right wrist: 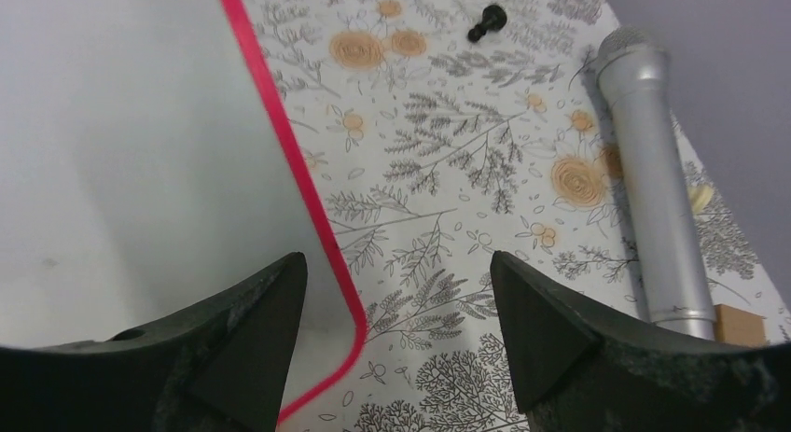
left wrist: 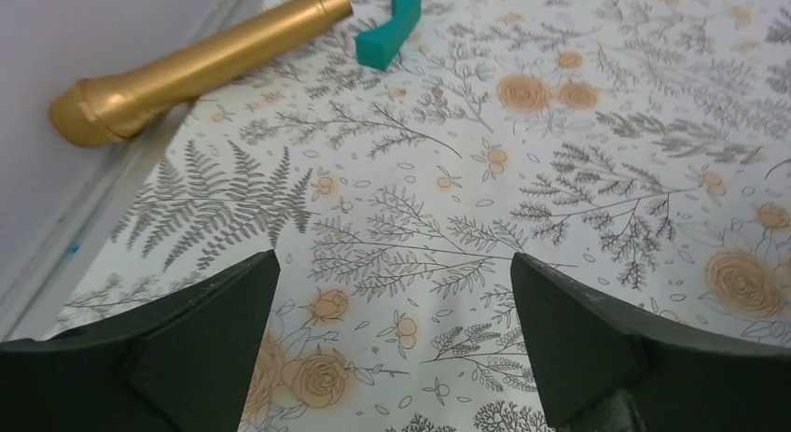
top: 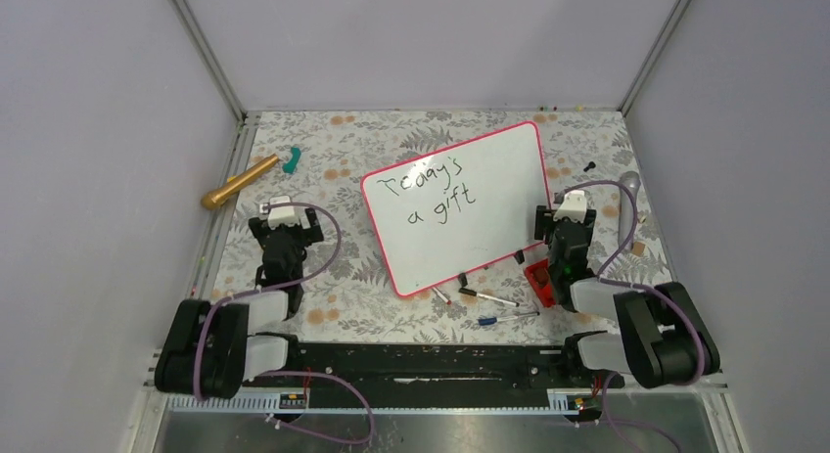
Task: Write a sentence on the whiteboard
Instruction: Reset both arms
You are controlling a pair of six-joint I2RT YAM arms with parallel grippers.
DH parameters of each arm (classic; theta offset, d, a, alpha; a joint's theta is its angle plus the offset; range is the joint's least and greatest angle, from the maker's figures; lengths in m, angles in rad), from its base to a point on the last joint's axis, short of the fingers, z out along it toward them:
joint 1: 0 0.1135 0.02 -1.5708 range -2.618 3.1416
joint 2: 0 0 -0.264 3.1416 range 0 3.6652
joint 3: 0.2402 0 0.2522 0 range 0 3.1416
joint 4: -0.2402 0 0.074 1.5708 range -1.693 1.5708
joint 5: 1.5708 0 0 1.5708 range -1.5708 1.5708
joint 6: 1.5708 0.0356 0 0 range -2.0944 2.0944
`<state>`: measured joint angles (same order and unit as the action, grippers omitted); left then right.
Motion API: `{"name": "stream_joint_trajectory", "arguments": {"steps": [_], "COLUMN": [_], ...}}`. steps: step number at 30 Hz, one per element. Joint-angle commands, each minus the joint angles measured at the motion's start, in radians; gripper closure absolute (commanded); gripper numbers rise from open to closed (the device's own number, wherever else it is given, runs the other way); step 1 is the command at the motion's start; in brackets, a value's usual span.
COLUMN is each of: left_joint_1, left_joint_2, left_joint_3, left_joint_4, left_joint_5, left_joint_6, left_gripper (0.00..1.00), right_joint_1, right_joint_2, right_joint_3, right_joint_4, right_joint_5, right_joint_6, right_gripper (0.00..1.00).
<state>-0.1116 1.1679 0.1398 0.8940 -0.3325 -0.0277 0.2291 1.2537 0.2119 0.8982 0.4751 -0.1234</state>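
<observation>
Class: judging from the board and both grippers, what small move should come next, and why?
Probably retreat to rest: the sentence already stands on the whiteboard, the left gripper and right gripper hang open and empty, and the markers lie beside it.

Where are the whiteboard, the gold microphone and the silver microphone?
whiteboard (top: 509,179): top view, bare white face
gold microphone (left wrist: 219,51): left wrist view, handle middle
silver microphone (right wrist: 658,189): right wrist view, handle middle
</observation>
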Motion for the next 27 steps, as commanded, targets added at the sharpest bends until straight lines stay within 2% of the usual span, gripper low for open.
{"name": "stream_joint_trajectory", "arguments": {"steps": [1,2,4,6,7,8,9,10,11,27], "left_joint_1": [0.049,0.051,0.055,0.066,0.067,0.067,0.068,0.068,0.068,0.067], "left_joint_2": [0.134,0.15,0.171,0.171,0.174,0.172,0.172,0.173,0.172,0.173], "left_joint_3": [0.078,0.095,0.127,0.134,0.132,0.133,0.132,0.131,0.13,0.129], "left_joint_4": [0.176,0.149,0.112,0.091,0.1,0.096,0.096,0.101,0.102,0.104], "left_joint_5": [0.167,0.167,0.192,0.217,0.22,0.219,0.219,0.22,0.219,0.218], "left_joint_6": [-0.027,-0.029,-0.02,-0.025,-0.025,-0.027,-0.027,-0.027,-0.027,-0.025], "left_gripper": [0.04,0.05,0.05,0.04,0.04,0.02,0.01,0.01,0.01,0.01], "right_joint_1": [-0.096,-0.122,-0.16,-0.168,-0.169,-0.169,-0.169,-0.169,-0.169,-0.169], "right_joint_2": [0.054,0.058,0.119,0.093,0.105,0.114,0.11,0.108,0.11,0.105], "right_joint_3": [0.045,0.063,0.058,0.086,0.078,0.067,0.066,0.07,0.065,0.06], "right_joint_4": [0.063,0.04,0.12,0.016,0.055,0.095,0.086,0.077,0.089,0.097], "right_joint_5": [-0.163,-0.216,-0.259,-0.264,-0.267,-0.263,-0.253,-0.253,-0.252,-0.252], "right_joint_6": [0.079,0.095,0.132,0.153,0.154,0.153,0.158,0.157,0.157,0.158], "right_gripper": [0.21,0.22,0.23,0.23,0.23,0.2,0.08,0.02,0.01,0.0]}}
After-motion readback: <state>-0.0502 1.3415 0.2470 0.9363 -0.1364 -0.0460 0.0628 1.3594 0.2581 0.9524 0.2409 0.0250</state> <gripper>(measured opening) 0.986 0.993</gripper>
